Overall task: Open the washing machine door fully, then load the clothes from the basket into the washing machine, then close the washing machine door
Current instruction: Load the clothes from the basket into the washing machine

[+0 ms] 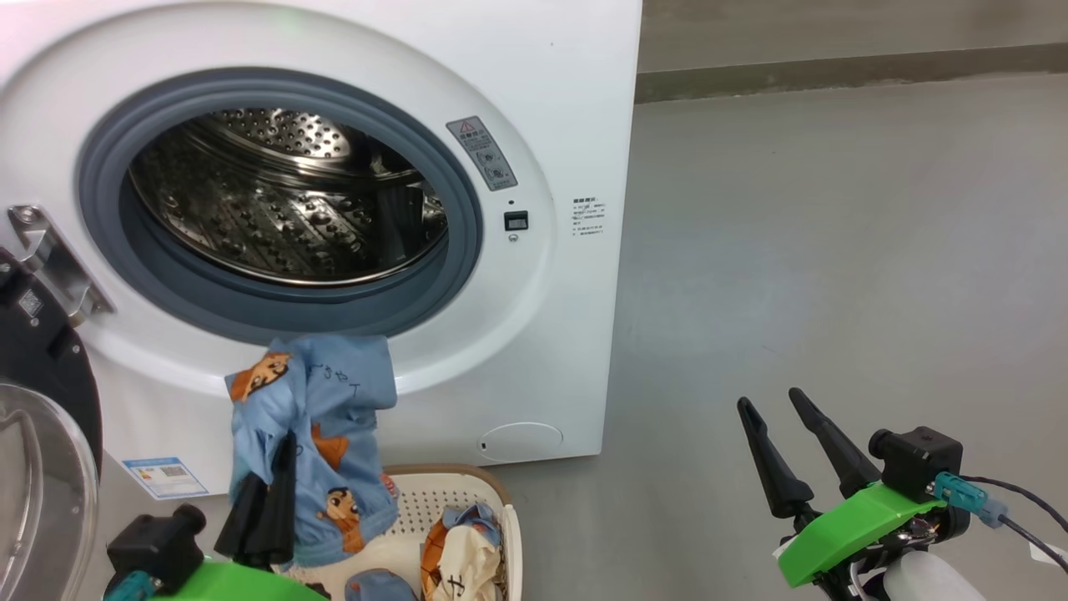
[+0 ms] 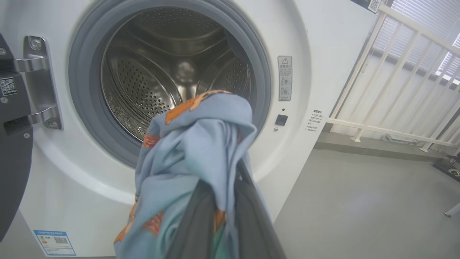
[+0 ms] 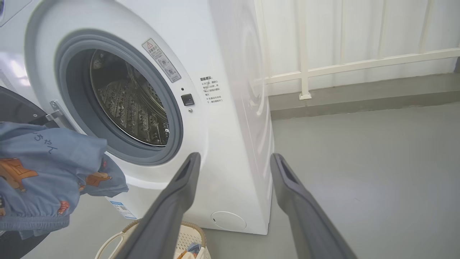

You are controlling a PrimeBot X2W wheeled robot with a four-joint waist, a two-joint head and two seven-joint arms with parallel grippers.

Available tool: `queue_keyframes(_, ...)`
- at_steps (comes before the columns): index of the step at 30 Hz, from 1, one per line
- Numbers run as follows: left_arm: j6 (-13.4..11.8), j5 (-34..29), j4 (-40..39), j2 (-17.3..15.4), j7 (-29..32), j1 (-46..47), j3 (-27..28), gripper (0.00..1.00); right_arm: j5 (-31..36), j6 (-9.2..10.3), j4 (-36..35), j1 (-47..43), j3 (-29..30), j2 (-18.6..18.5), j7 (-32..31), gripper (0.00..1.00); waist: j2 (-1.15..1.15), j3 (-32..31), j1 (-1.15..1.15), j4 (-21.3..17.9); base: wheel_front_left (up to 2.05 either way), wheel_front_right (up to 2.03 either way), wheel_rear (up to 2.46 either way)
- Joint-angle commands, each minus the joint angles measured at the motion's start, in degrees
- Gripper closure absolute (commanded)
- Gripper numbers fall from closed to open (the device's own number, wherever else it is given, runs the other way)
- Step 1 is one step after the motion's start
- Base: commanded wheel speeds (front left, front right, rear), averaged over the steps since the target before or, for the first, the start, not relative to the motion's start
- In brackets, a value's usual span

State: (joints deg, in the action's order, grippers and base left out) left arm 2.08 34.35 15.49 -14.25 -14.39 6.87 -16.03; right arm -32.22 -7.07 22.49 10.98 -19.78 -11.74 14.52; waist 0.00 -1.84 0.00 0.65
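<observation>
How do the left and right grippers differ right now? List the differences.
The left gripper is shut on a light blue garment; the right gripper is open and empty. The left gripper faces the washing machine opening; the right gripper sits to the machine's right, over bare floor. Both have two long dark fingers.

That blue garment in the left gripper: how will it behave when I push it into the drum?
Probably floppy: the blue garment drapes in loose folds over the left gripper. It looks light, hanging bunched from one pinch. Its trailing hem may well drag or catch on the grey gasket rather than slide in.
</observation>
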Motion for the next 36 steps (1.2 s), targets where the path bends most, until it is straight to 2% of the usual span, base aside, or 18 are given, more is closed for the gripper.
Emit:
queue_keyframes(1, -0.6, -1.1, -1.8, -1.3, -0.6, 1.0, 2.1, 1.0, -0.2, -0.42, -1.6, 0.2, -0.7, -0.8, 0.5, 0.0, 0.0, 0.1, 0.0, 0.0, 0.0, 0.0, 0.0)
queue_keyframes(23, -3.1, -4.8, -2.9, -1.3, -0.6, -0.3, 3.2, 1.0, 2.4, -0.42, -0.8, 0.8, -0.6, -1.8, 0.5, 0.0, 0.0, 0.3, 0.0, -1.5, 0.0, 0.0, 0.0)
queue_keyframes(29, -2.8, -5.3, -1.7, -1.2, -0.6, 0.5, 4.3, 1.0, 4.0, -0.42, -0.5, 1.0, -0.6, -1.9, 0.5, 0.0, 0.0, 0.9, 0.0, -2.1, 0.0, 0.0, 0.0)
queue_keyframes(36, -0.9, -5.8, 3.6, -1.2, -0.6, 6.0, 6.8, 1.0, 5.0, -0.42, -1.4, 1.6, -0.7, -1.6, 0.5, 0.0, 0.0, 3.3, 0.0, -3.2, 0.0, 0.0, 0.0)
